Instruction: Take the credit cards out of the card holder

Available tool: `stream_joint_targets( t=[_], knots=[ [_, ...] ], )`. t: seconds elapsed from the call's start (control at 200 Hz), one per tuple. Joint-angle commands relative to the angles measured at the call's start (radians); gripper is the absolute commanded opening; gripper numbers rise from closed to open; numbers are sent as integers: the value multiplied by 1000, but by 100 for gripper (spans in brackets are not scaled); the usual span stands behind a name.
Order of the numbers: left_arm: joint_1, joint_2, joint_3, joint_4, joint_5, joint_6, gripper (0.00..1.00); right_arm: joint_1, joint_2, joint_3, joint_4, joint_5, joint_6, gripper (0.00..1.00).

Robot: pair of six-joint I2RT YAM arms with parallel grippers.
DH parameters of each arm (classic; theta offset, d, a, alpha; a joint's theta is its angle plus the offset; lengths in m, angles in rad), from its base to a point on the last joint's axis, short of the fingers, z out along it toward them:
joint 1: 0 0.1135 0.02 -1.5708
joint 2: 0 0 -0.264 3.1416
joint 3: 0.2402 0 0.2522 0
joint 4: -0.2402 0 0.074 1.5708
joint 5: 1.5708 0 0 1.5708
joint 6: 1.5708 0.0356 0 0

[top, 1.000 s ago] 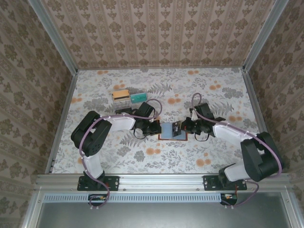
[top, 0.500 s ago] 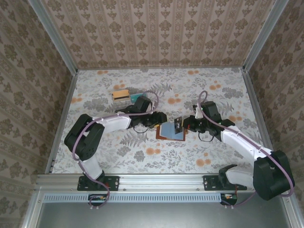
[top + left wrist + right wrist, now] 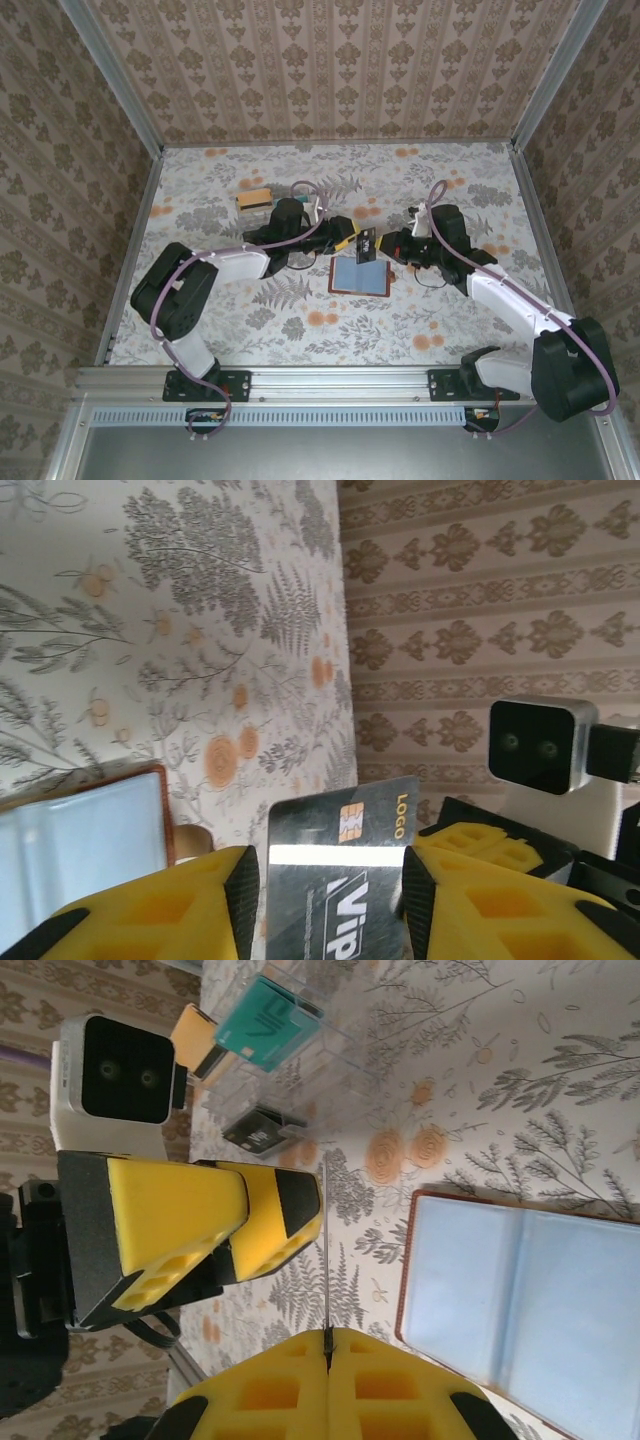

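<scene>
Now the right tool [image 3: 327, 1335], clamped on a dark credit card [image 3: 340, 880], has lifted it clear of the card holder [image 3: 360, 277] lying open on the worktop [image 3: 450, 320], while the left tool [image 3: 343, 239] has opened facing it, likely for handover.

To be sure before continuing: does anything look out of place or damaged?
Nothing looks damaged or spilled. The card holder lies open and flat. One dark card is off the table, pinched on edge by the right end effector, close to the open left end effector.
</scene>
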Motion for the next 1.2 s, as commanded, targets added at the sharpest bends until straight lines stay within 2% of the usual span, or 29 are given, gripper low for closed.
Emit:
stream_joint_targets(
  t=[0.0, 0.4, 0.63, 0.735, 0.845, 0.985, 1.1, 1.14, 1.195],
  knots=[
    [-6, 19, -11, 71, 44, -40, 43, -11, 16, 22, 71, -45, 49, 0],
    [-12, 16, 7, -23, 61, 11, 42, -19, 23, 28, 86, -50, 55, 0],
    [-15, 13, -16, 71, 70, -34, 34, -23, 31, 11, 92, -49, 53, 0],
    [-15, 9, -33, 109, 70, -58, 24, -26, 27, 0, 93, -44, 53, 0],
    [-19, 1, -37, 122, 74, -63, 19, -30, 27, -5, 97, -49, 53, 0],
    [-23, -6, -28, 110, 79, -54, 0, -30, 33, -7, 97, -57, 49, 0],
    [-20, -21, -32, 89, 73, -43, 0, -33, 24, -7, 64, -47, 30, 20],
    [-17, -27, -32, 73, 72, -32, 0, -35, 19, -6, 50, -44, 21, 33],
    [-10, -42, -30, 34, 69, -6, 0, -37, 9, -3, 17, -31, 4, 56]
  ],
)
